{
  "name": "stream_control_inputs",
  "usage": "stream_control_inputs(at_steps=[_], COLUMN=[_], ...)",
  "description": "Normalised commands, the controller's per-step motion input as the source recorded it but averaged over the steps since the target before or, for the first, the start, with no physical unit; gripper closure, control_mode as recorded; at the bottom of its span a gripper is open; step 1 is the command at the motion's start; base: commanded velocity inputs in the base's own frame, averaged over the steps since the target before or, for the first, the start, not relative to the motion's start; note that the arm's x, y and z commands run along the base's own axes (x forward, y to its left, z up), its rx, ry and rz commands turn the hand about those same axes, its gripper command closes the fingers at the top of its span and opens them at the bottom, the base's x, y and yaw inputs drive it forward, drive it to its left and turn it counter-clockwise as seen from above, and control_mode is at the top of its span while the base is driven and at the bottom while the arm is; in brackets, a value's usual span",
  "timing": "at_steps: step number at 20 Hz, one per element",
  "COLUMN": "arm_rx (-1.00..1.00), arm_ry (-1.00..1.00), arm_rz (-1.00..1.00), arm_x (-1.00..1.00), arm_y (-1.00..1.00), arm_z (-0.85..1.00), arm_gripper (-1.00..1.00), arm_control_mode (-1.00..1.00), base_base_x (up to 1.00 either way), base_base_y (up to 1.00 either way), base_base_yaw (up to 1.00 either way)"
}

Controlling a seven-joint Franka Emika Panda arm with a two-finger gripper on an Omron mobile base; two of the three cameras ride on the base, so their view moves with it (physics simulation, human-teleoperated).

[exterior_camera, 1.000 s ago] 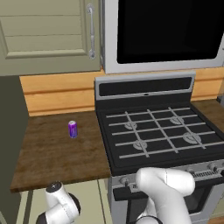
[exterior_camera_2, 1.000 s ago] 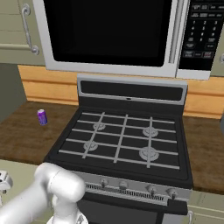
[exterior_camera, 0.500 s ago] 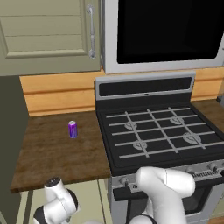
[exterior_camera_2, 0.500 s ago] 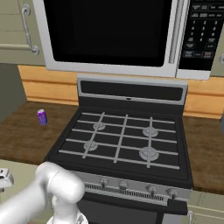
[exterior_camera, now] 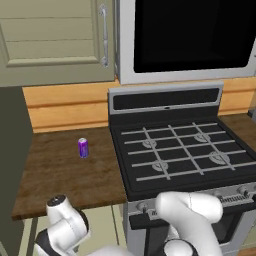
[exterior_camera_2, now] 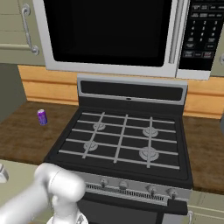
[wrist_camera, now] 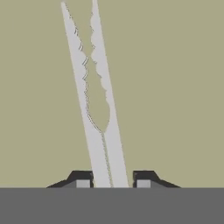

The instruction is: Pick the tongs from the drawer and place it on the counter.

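Observation:
In the hand view the tongs (wrist_camera: 98, 109) lie as two long pale silvery strips with scalloped edges, running from the top edge down to my gripper (wrist_camera: 113, 180). Its dark fingertips (wrist_camera: 83, 179) stand close on either side of the strips' joined end, shut on them. The flat olive-beige behind them is the drawer (wrist_camera: 175, 87) floor. The counter (exterior_camera: 60, 170) is the dark wood slab left of the stove, and my arm's white joint (exterior_camera: 62, 220) reaches down below its front edge.
A small purple can (exterior_camera: 83, 147) stands on the counter, also seen from the right side as the can (exterior_camera_2: 42, 117). The black gas stove (exterior_camera: 185, 155) sits to its right, with a microwave (exterior_camera_2: 109, 35) above. More counter (exterior_camera_2: 205, 148) lies right of the stove.
The arm's white joint at the lower left of the left base view has risen a little. The can and the rest of the kitchen have not moved.

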Motion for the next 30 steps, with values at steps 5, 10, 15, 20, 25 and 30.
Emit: stream_control_inputs(at_steps=[5,10,15,20,25,30], arm_rx=[0.01,0.03,0.18,0.18,0.13,0.01], arm_ry=[-0.02,-0.11,-0.12,-0.04,0.00,0.00], arm_rz=[0.00,0.00,0.00,0.00,0.00,0.00], arm_x=[-0.57,-0.10,0.60,0.99,1.00,1.00], arm_y=[-0.21,-0.43,-0.61,-0.55,-0.37,-0.02], arm_z=[0.99,0.92,0.91,0.60,0.36,0.05], arm_gripper=[1.00,1.00,1.00,1.00,1.00,1.00], arm_control_mode=[-1.00,-1.00,-1.00,-1.00,-1.00,-1.00], base_base_x=[0.00,0.00,0.00,0.00,0.00,0.00], base_base_y=[0.00,0.00,0.00,0.00,0.00,0.00], base_base_yaw=[0.00,0.00,0.00,0.00,0.00,0.00])
